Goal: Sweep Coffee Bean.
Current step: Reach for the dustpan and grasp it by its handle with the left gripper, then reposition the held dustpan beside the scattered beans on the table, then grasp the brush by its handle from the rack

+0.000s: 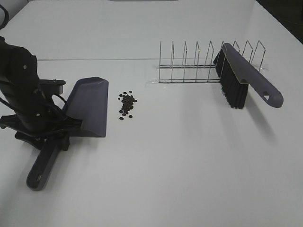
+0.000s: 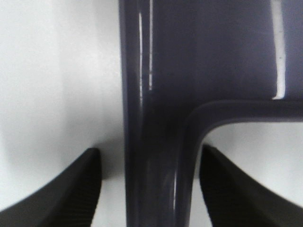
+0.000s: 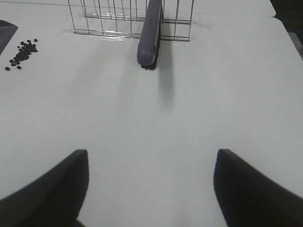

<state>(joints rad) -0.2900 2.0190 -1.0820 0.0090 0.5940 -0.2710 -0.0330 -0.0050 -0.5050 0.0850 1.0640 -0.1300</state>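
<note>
The coffee beans [image 1: 127,104] lie in a small dark cluster on the white table, just right of the grey-purple dustpan [image 1: 90,106]; they also show in the right wrist view [image 3: 21,53]. My left gripper [image 1: 53,138] is open and straddles the dustpan's handle [image 2: 156,142], with small gaps on both sides of the fingers [image 2: 71,189]. The brush [image 1: 241,80] leans in the wire rack [image 1: 189,64], bristles down, and its handle points toward my right wrist camera [image 3: 150,38]. My right gripper [image 3: 149,189] is open and empty above bare table, out of the exterior view.
The wire rack stands at the back of the table, right of centre. A seam line runs across the table behind the dustpan. The dustpan's corner shows at the edge of the right wrist view [image 3: 5,28].
</note>
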